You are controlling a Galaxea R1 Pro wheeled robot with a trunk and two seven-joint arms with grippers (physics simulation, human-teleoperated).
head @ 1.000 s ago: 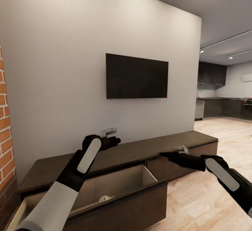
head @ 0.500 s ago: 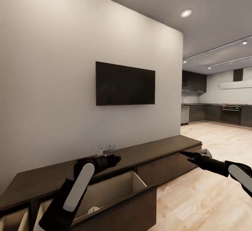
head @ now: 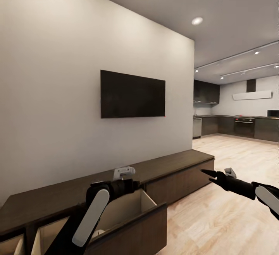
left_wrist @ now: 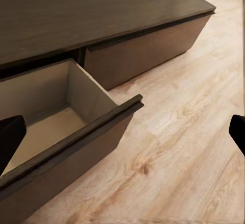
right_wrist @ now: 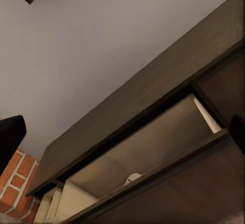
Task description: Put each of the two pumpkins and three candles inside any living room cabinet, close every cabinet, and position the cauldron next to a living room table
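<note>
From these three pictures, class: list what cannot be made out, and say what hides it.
- Pale object in the open drawer: head view, the left arm covers most of it; right wrist view, drawer front hides its lower part.
- Neighbouring drawer: cut off by the head view's lower edge.
- Kitchen appliances: too small, head view.
- Left gripper fingers: cut off by left wrist view's edges.

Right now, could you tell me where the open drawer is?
In the head view the open drawer juts from the cabinet at lower centre, below the television and just under the left gripper.

Two black arms with white panels.
Left arm (head: 91, 216) and right arm (head: 248, 187) end in slim black grippers.
</note>
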